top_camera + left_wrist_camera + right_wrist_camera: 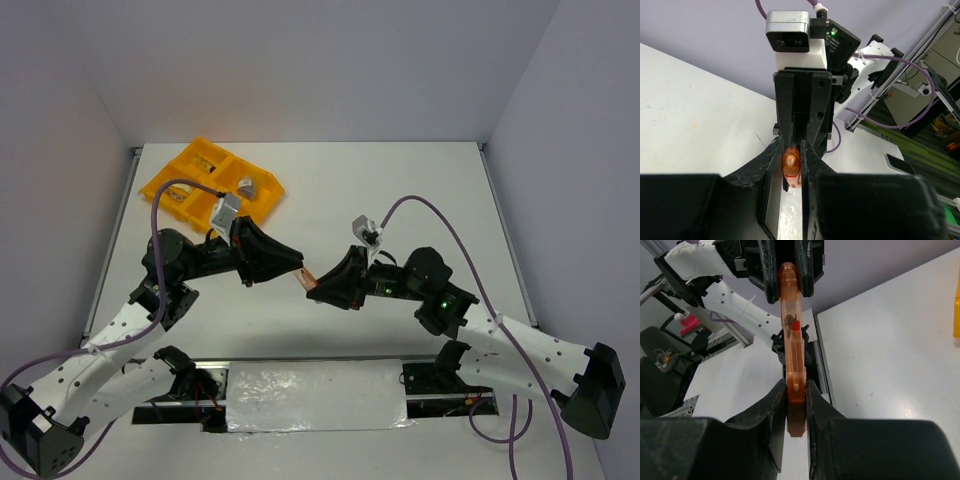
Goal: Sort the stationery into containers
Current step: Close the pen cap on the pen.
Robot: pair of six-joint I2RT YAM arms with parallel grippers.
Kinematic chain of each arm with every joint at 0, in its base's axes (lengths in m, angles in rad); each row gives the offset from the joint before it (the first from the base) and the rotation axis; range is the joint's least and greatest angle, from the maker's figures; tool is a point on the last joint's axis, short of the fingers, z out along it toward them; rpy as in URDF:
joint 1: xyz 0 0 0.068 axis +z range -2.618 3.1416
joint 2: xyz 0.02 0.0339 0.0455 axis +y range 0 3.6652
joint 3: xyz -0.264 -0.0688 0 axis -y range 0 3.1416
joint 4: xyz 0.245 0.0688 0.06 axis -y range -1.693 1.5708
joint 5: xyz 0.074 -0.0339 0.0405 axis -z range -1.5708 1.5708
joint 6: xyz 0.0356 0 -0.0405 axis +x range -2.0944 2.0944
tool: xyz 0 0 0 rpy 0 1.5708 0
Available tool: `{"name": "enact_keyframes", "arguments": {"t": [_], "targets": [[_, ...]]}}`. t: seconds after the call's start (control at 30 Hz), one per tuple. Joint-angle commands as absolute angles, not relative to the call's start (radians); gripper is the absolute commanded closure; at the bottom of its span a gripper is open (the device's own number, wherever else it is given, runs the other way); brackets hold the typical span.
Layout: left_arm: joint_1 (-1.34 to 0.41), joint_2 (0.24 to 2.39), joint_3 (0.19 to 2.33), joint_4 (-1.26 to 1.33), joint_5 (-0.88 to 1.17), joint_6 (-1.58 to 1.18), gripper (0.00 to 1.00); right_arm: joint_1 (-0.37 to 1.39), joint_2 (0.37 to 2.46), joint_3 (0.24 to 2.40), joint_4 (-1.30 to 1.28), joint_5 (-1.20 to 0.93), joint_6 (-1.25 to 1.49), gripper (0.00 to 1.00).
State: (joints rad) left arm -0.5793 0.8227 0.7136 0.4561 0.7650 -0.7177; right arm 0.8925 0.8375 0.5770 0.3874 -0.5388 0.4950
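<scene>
**Left arm** (110,365), left of the crinkled white panel (315,397): white link shells drilled with rows of small round holes, black joint housings and a black end block.

**Right arm** (525,348), right of the panel: the same white perforated shells and black joints. Small green indicator lamps (441,301) are lit on a black housing.

**Cabling:** one purple cable (178,183) runs to the left arm and a second purple cable (412,198) to the right arm. They lie on either side of the panel.

**Left gripper** (790,167): matte black, with rough-textured tapering fingers (767,165).

**Right gripper** (796,397): identical black fingers. Its wrist carries a silver box camera (792,31) with two dark lenses, on a white block.
</scene>
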Motion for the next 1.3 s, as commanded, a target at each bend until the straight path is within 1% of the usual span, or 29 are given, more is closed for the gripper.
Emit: {"name": "enact_keyframes", "arguments": {"t": [0.0,0.27,0.47,0.57,0.6,0.83,0.97,1.1,1.17,1.23,1.27], "targets": [[-0.58,0.828,0.695,0.489,0.804,-0.713,1.0,0.897,0.837,0.679,0.463,-0.537,0.463,0.97],[-0.58,0.828,0.681,0.488,0.801,-0.718,1.0,0.897,0.893,0.742,0.483,-0.546,0.456,0.97],[-0.581,0.821,0.664,0.456,0.784,-0.692,1.0,0.897,0.956,0.85,0.48,-0.546,0.442,0.97],[-0.583,0.816,0.654,0.425,0.779,-0.677,1.0,0.897,0.991,0.939,0.442,-0.534,0.423,0.98],[-0.584,0.813,0.652,0.419,0.776,-0.672,1.0,0.899,1.012,0.987,0.434,-0.528,0.419,1.0],[-0.604,0.793,0.634,0.358,0.724,-0.635,1.0,0.89,1.109,1.192,0.411,-0.492,0.426,1.0],[-0.621,0.801,0.617,0.364,0.71,-0.634,1.0,0.887,1.167,1.313,0.397,-0.492,0.445,1.0],[-0.632,0.789,0.597,0.362,0.686,-0.63,1.0,0.887,1.161,1.27,0.454,-0.521,0.488,1.0],[-0.632,0.766,0.61,0.318,0.651,-0.609,1.0,0.888,1.144,1.175,0.509,-0.563,0.492,1.0],[-0.632,0.746,0.627,0.284,0.628,-0.597,1.0,0.888,1.126,1.076,0.531,-0.561,0.489,1.0],[-0.63,0.729,0.646,0.264,0.579,-0.594,1.0,0.888,1.123,1.054,0.529,-0.566,0.486,1.0]]}}
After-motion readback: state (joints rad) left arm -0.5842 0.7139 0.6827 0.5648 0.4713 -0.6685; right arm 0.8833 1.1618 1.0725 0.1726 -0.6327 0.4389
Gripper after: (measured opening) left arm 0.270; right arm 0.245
